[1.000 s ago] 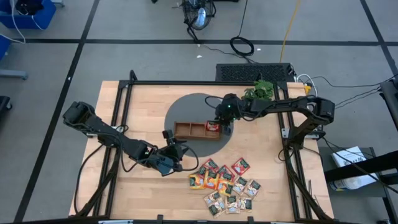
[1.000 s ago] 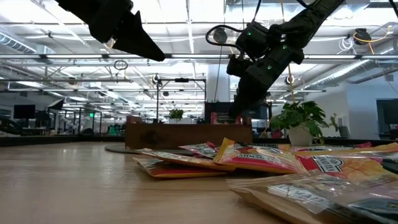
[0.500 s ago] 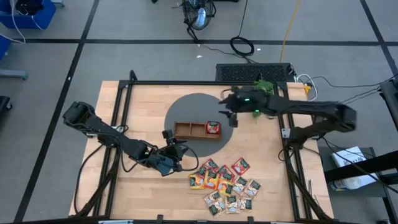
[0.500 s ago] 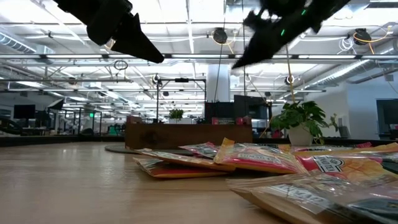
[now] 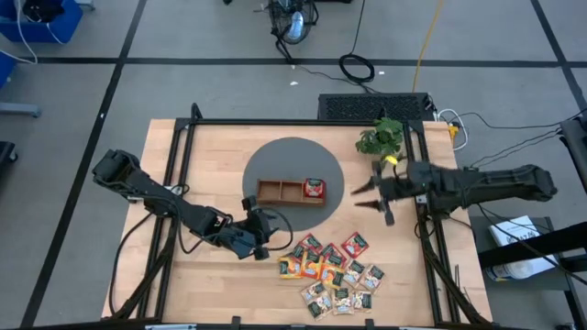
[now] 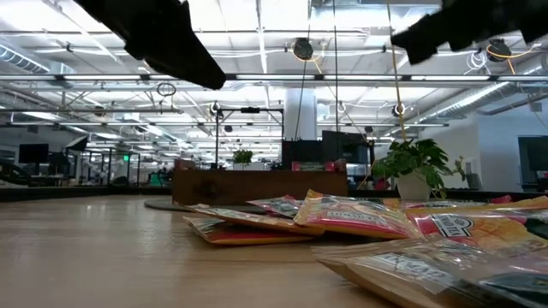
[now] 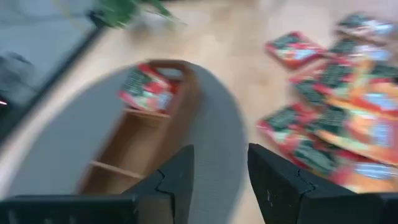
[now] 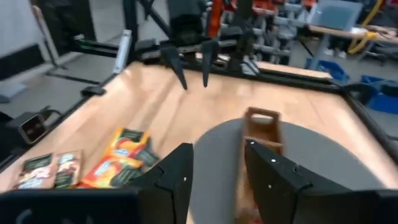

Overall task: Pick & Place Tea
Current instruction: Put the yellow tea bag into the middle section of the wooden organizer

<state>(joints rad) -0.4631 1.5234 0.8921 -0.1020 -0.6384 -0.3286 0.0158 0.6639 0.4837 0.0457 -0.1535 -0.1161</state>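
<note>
One red sachet in tray — partly hidden in low view.

One wooden tray of three compartments holds one red sachet, roughly a dozen more sachets lie heaped on the counter, beside one potted plant.

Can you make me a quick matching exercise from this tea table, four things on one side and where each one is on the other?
Things:
1. wooden tray
2. red sachet
3. potted plant
4. sachet pile

Places:
A. loose on the bare wood at the table's front
B. at the table's far edge, on the right arm's side
C. on the grey round mat
D. in the tray's end compartment

Pairs: 1-C, 2-D, 3-B, 4-A
</note>
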